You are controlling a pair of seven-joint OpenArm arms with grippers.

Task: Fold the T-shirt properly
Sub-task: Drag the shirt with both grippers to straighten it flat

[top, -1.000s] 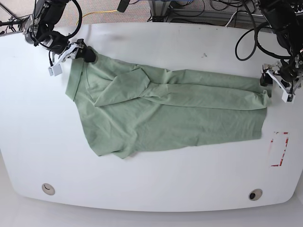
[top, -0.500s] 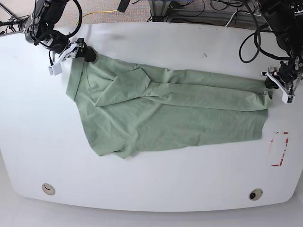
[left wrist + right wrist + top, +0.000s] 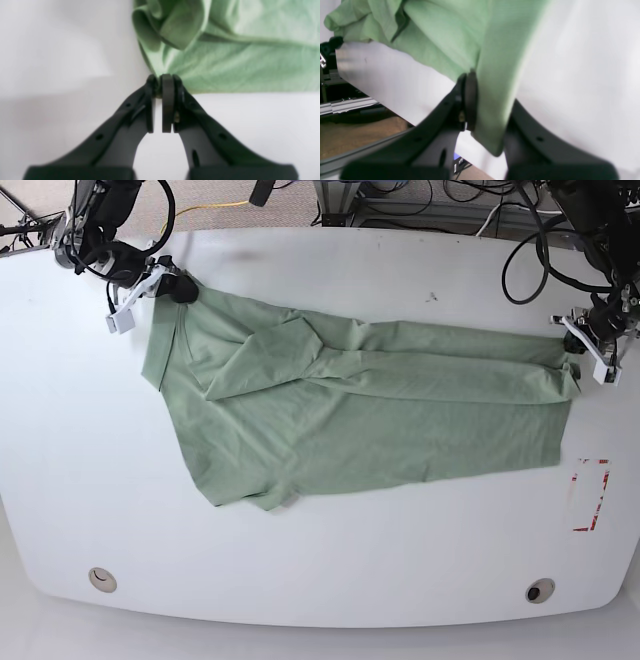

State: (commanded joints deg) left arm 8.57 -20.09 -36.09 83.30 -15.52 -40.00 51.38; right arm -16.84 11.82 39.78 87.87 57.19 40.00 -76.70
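Observation:
The pale sage-green T-shirt lies stretched across the white table, creased along its upper edge. My left gripper is at the base view's right, shut on the shirt's far right corner; the left wrist view shows its fingers pinching the cloth at the fingertips. My right gripper is at the upper left, shut on the shirt's upper left corner; in the right wrist view the cloth hangs between the black fingers. The neck label is hidden.
A red-outlined rectangle mark lies on the table near the right edge. Two round holes sit near the front edge. Cables and frame parts run behind the table's far edge.
Both grippers have moved away from the camera, toward the far edge, carrying the shirt's corners. The shirt has slid that way and its upper edge is pulled straighter.

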